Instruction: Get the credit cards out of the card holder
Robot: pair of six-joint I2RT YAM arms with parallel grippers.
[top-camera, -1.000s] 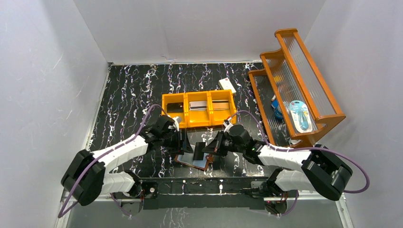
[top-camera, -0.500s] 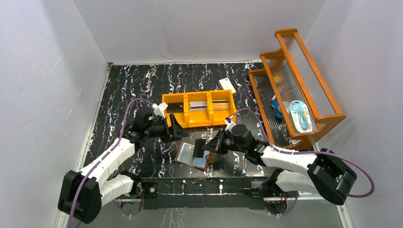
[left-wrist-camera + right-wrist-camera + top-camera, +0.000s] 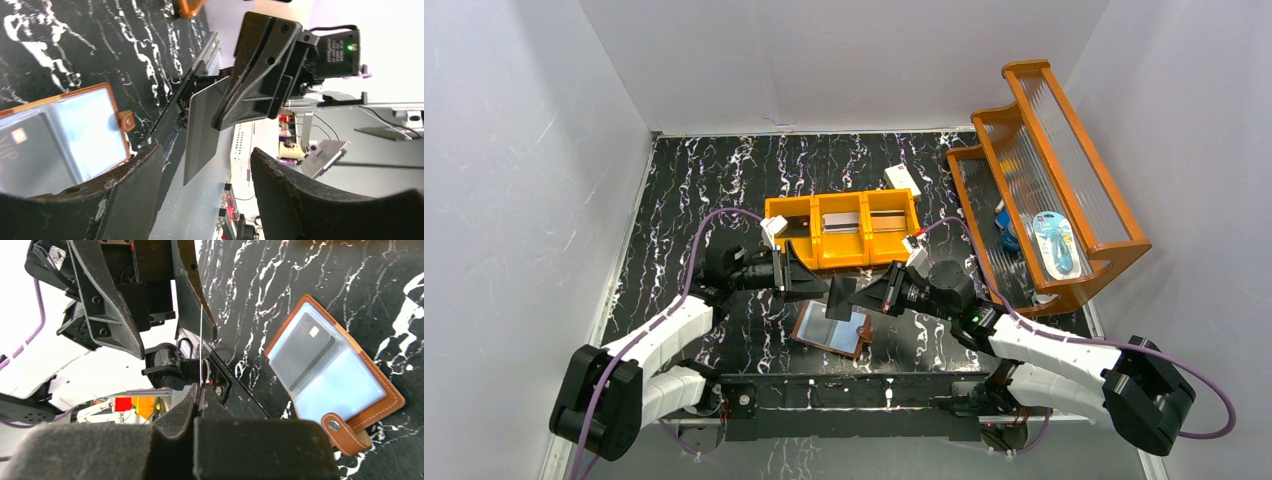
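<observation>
The card holder (image 3: 832, 328) lies open on the black table, a brown leather bifold with pale blue inner faces and a snap tab (image 3: 345, 432). A black credit card (image 3: 305, 352) sits in one of its pockets. My right gripper (image 3: 861, 295) is shut on a dark grey credit card (image 3: 202, 130) and holds it in the air above the card holder; that card shows edge-on (image 3: 201, 345) in the right wrist view. My left gripper (image 3: 809, 278) faces it with its jaws open. The card's free end is at the gap between the left fingers (image 3: 135, 185), not pinched.
An orange three-compartment tray (image 3: 842, 197) stands just behind the grippers with flat cards in it. A cream-white box (image 3: 902, 180) lies behind the tray. A wooden tiered rack (image 3: 1044, 180) fills the right side. White walls enclose the table.
The left gripper left the card holder, drew back, opened wider and now faces the right gripper. The right gripper lifted the grey card up off the card holder toward it.
</observation>
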